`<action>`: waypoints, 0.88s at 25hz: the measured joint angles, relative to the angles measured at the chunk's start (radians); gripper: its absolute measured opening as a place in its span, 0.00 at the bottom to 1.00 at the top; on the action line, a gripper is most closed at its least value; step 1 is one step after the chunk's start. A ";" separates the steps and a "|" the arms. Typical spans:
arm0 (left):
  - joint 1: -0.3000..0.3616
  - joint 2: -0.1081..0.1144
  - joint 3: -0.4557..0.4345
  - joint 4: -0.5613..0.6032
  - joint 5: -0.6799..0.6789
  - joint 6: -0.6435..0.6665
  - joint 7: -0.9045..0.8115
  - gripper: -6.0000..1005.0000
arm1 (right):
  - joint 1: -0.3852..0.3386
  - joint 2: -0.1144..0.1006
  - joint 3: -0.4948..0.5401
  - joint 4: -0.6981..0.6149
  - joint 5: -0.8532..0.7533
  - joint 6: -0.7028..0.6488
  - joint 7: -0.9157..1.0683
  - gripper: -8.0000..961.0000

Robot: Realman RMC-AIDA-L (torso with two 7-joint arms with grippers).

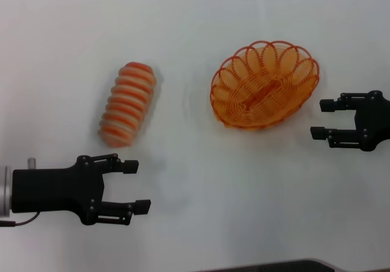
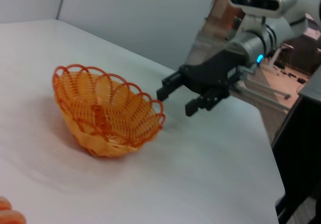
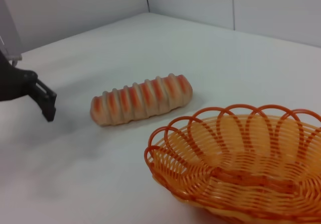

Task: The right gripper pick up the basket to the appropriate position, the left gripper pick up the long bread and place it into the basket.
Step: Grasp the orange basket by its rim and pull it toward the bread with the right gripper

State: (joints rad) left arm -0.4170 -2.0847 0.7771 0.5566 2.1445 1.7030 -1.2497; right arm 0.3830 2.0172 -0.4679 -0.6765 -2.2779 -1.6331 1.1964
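While the right gripper [image 1: 322,119] hovers beside the basket [image 1: 264,84] with jaws spread and empty, the left gripper's [image 1: 137,186] jaws gape too.

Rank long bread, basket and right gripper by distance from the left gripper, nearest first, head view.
From the left gripper, low on the robot's left, jaws open:
1. long bread, just beyond it on the left side, lying on the table.
2. basket, across the middle toward the right, empty.
3. right gripper, far right, just past the basket, jaws open.
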 joint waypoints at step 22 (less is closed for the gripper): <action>-0.003 -0.009 -0.003 -0.003 -0.002 -0.011 0.058 0.87 | 0.010 0.000 0.000 0.000 0.000 -0.022 -0.003 0.72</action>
State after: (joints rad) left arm -0.4203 -2.0939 0.7743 0.5538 2.1423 1.6919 -1.1920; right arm 0.3926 2.0172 -0.4681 -0.6765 -2.2779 -1.6551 1.1933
